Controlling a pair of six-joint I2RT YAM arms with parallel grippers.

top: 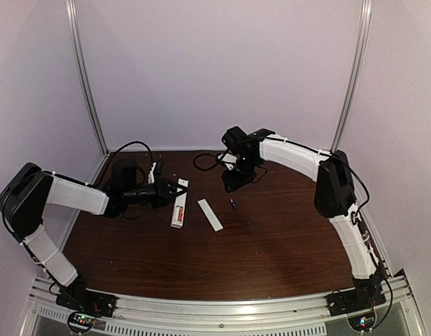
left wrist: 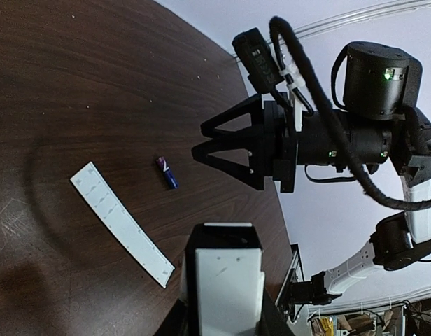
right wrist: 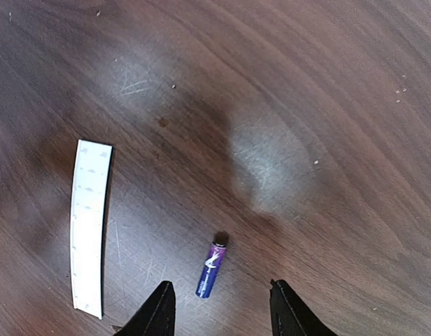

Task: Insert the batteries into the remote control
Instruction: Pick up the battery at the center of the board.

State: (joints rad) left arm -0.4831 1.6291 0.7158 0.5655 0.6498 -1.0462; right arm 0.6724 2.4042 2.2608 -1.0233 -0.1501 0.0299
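Observation:
The white remote control (top: 179, 203) is held above the dark table with my left gripper (top: 171, 193) shut on its far end. In the left wrist view its white end (left wrist: 223, 276) fills the space between the black jaws. A red-orange battery (top: 178, 211) shows in its slot. The dark blue-purple battery (right wrist: 211, 269) lies loose on the table (top: 234, 204). My right gripper (right wrist: 221, 302) hangs open just above it, one fingertip on each side, not touching it. From the left wrist view the right gripper (left wrist: 203, 141) points down toward that battery (left wrist: 167, 172).
A thin flat white cover strip (top: 210, 214) lies between the remote and the loose battery, also seen as a strip (right wrist: 89, 227) left of the right fingers. White walls with metal rails enclose the table. Black cables hang near both wrists.

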